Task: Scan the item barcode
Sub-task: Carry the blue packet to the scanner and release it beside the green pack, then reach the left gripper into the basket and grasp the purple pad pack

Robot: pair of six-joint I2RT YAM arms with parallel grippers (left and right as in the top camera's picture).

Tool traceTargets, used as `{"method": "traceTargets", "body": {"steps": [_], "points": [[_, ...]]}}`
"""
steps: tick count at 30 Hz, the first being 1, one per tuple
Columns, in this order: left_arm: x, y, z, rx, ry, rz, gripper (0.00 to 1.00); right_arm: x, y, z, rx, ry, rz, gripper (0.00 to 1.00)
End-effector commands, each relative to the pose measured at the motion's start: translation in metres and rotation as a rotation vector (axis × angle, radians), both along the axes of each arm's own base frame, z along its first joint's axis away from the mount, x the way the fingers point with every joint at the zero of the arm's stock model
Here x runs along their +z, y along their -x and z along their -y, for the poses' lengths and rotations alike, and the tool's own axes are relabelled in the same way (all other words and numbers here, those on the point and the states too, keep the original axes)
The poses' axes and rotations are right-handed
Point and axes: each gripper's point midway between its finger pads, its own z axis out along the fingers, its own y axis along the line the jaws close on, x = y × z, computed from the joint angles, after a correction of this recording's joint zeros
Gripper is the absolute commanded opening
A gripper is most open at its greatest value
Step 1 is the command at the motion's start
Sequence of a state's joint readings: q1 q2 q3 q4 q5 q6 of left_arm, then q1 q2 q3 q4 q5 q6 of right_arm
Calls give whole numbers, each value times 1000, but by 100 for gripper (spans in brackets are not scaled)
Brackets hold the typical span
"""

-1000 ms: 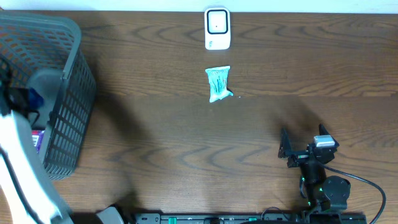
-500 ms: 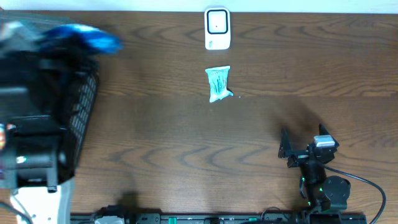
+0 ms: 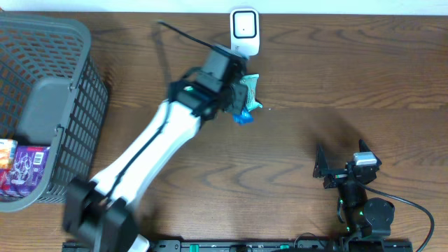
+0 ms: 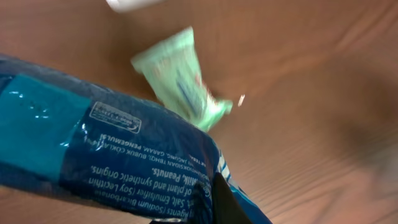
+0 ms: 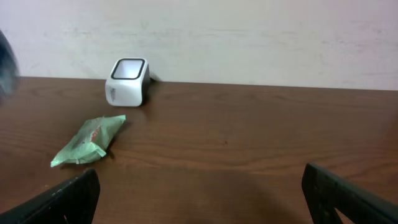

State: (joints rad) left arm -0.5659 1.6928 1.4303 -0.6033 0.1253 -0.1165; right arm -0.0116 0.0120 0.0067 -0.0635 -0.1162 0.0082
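My left gripper [image 3: 236, 105] hangs just below the white scanner [image 3: 244, 31], shut on a blue snack packet [image 3: 242, 116]. The left wrist view shows that blue packet [image 4: 106, 155] filling the lower left with its printed side toward the camera, pinched at a dark fingertip [image 4: 219, 202]; no barcode shows. A pale green packet [image 3: 250, 89] lies on the table in front of the scanner, partly under the left arm, and the same green packet [image 4: 180, 81] appears beyond the held one. My right gripper [image 3: 341, 159] rests open and holds nothing at the front right, fingers spread wide [image 5: 205, 199].
A grey mesh basket [image 3: 77, 119] stands at the left edge with more packets [image 3: 21, 168] inside. From the right wrist, the scanner [image 5: 127, 81] and the green packet [image 5: 87, 142] sit at the far left, near a pale wall.
The left arm has swung from the basket across to the scanner, carrying the blue packet. The right arm has not moved.
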Motion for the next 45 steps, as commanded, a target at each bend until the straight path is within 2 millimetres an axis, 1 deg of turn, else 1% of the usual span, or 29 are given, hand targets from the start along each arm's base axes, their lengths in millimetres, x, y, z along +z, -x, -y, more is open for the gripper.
{"method": "traceTargets", "body": {"steps": [1,3,4,6,7,9,10,11,12,13,14,16,19,22,24,27,28,29,30,31,32,33,35,36,39,40,44,45], "points": [[-39,2,3,-147,-127,-23,7,0,0,-1,6,-14,0,99],[-60,3,1,-187,-172,-58,7,0,0,-1,6,-14,0,99],[-77,5,-2,-220,-210,-89,7,0,0,-1,6,-14,0,99],[-90,6,-4,-238,-234,-116,9,0,0,-1,6,-14,0,99],[-94,6,-5,-244,-242,-122,11,0,0,-1,6,-14,0,99],[-102,2,-12,-229,-270,-127,21,0,0,-1,6,-14,0,99],[-104,-1,-16,-217,-289,-123,22,0,0,-1,6,-14,0,99],[-107,-8,-28,-183,-338,-109,24,0,0,-1,6,-14,0,99],[-107,-12,-34,-164,-362,-102,33,0,0,-1,6,-14,0,99],[-107,-15,-39,-149,-378,-96,47,0,0,-1,6,-14,0,99],[-106,-21,-50,-118,-410,-83,48,0,0,-1,6,-14,0,99],[-100,-27,-61,-84,-441,-68,48,0,0,-1,6,-14,0,99],[-83,-35,-74,17,-427,-45,48,0,0,-1,6,-14,0,99],[-56,-40,-83,153,-342,-18,48,0,0,-1,6,-14,0,99],[-34,-43,-91,233,-285,10,48,0,0,-1,6,-14,0,99],[7,-43,-109,341,-199,69,48,0,0,-1,6,-14,0,99],[23,-43,-117,378,-168,96,48,0,0,-1,6,-14,0,99],[55,-41,-136,448,-112,152,57,0,0,-1,6,-14,0,99],[69,-39,-146,479,-88,179,59,0,0,-1,6,-14,0,99],[83,-37,-157,511,-67,206,64,0,0,-1,6,-14,0,99],[100,-33,-172,552,-45,239,72,0,0,-1,6,-14,0,99],[109,-31,-183,576,-35,260,75,0,0,-1,6,-14,0,99],[132,-22,-213,650,-17,308,80,0,0,-1,6,-14,0,99],[139,-18,-226,687,-9,321,82,0,0,-1,6,-14,0,99],[157,1,-280,883,44,346,83,0,0,-1,6,-14,0,99],[162,8,-300,964,67,353,87,0,0,-1,6,-14,0,99],[169,36,-364,1224,128,365,99,0,0,-1,6,-14,0,99],[167,44,-382,1278,115,362,98,0,0,-1,6,-14,0,99]]}}
